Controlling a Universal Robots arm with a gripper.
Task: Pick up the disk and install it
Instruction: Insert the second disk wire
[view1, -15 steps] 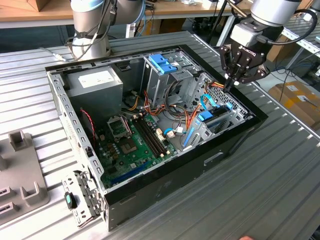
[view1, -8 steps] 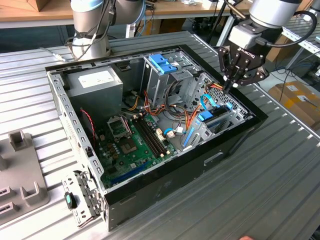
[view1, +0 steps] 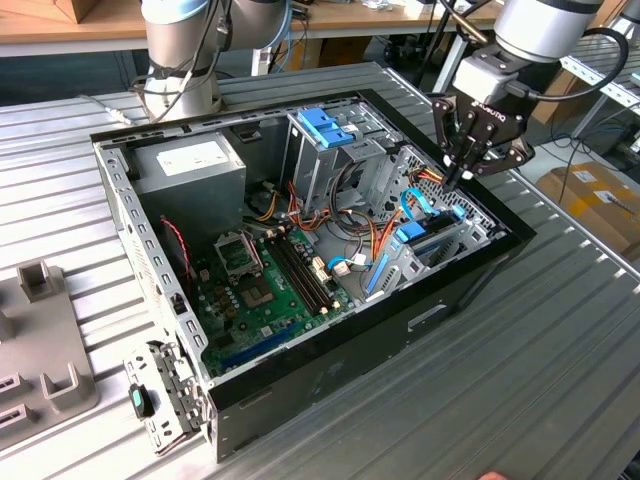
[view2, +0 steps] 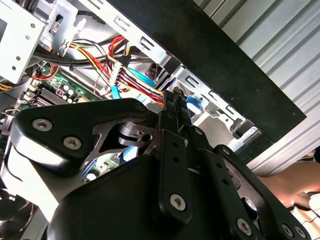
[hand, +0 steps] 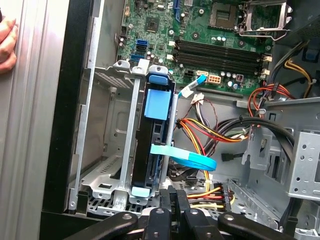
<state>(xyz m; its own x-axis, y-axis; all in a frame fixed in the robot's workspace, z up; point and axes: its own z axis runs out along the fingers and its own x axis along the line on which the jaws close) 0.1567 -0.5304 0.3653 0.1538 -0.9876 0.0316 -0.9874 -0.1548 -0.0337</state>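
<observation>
Disk (hand: 156, 131) stands on edge in the bay (hand: 107, 150) at the case (view1: 420, 320) front, blue rails up (looks seated; judged installed or nearly). Pincer (view1: 458, 180) hovers just above the bay, fingers (hand: 172, 210) pressed together, holding nothing. Disk label and connector end hidden; full seating can't be confirmed.

We see just the edge of the disk (hand: 156, 131) standing in its metal bay (hand: 107, 150), so its label stays hidden. A hand (hand: 7, 42) is cut off by the first wrist view's edge.
</observation>
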